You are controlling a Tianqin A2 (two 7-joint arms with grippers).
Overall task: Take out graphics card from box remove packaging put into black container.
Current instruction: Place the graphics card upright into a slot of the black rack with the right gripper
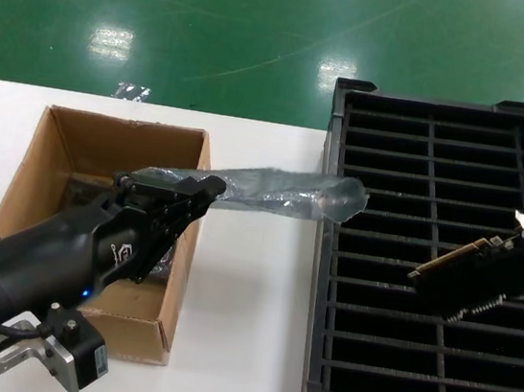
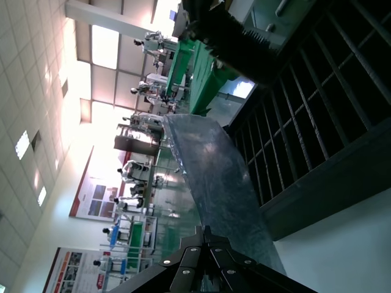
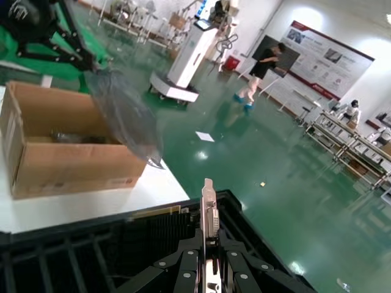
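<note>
A black tray with two columns of narrow slots sits on a white table. Beside the tray stands an open brown cardboard box.

The left gripper hangs over the box edge nearest the tray, its fingers closed on one end of the grey, crinkly plastic bag. The bag stretches out from the gripper toward the tray, its far end reaching just past the tray's near wall. It looks flat and emptied.

The right gripper is over the tray's far column, gripping the graphics card by its silver metal bracket. The card is bare, out of the bag, and held tilted above the slots, not yet seated in one. The right wrist view shows the bracket standing up between the closed fingers.

Risks from here, as a judgement: because the card is tilted, lowering it as it is could land it on a rib instead of in a slot, or wedge it crooked. A grip on the thin bracket alone may let the card swing or slip. The trailing bag could drape across the near slots if the left arm drifts toward the tray.
</note>
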